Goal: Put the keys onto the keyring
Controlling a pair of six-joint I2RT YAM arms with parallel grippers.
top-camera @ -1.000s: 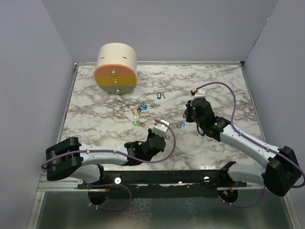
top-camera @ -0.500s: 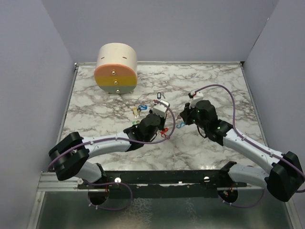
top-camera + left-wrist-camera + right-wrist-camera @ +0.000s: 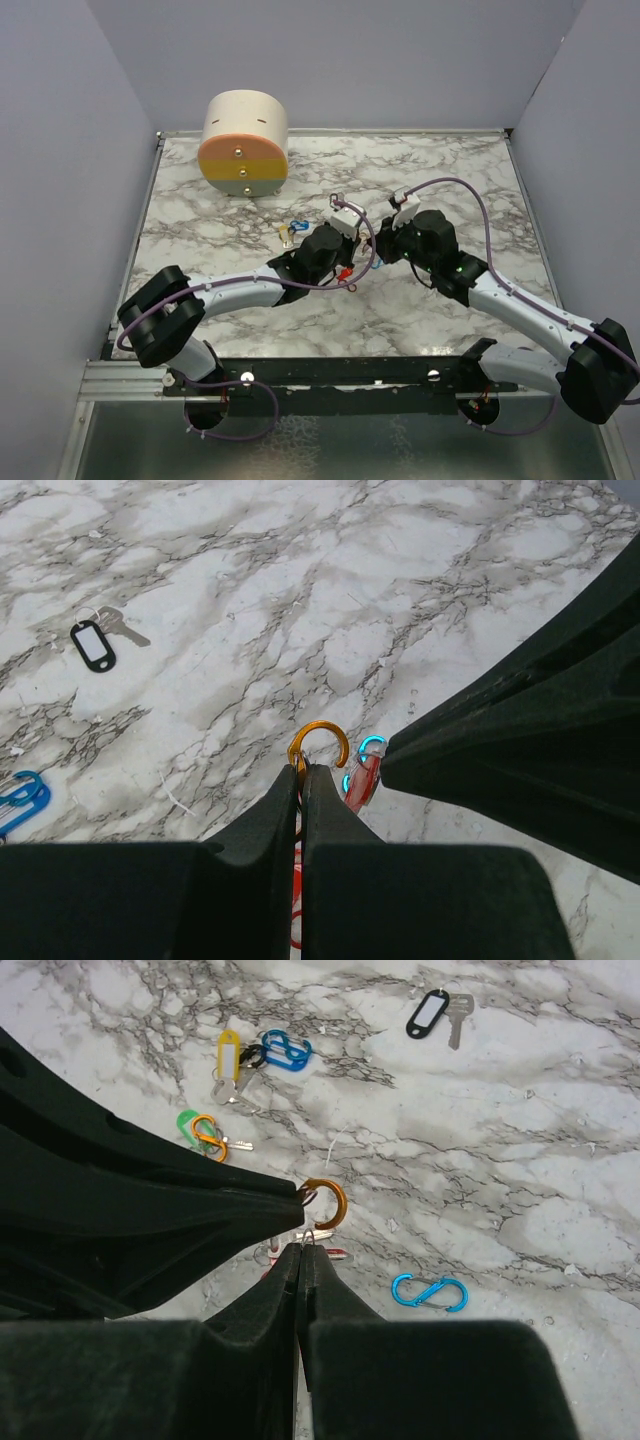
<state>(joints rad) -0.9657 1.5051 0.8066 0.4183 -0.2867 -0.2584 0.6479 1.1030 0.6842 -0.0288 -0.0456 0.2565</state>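
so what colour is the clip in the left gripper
Orange. The clip shows best in the left wrist view, at the left gripper tip.

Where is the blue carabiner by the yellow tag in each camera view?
Top external: blue carabiner just left of centre, mid-table.
Left wrist: lower left edge, cut off.
Right wrist: upper left, beside a yellow tag.
Shared landmark: orange hook, centre of both wrist views.

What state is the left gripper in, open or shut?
Shut on the orange clip: the left gripper has its fingers pressed together, the loop poking past the tips.
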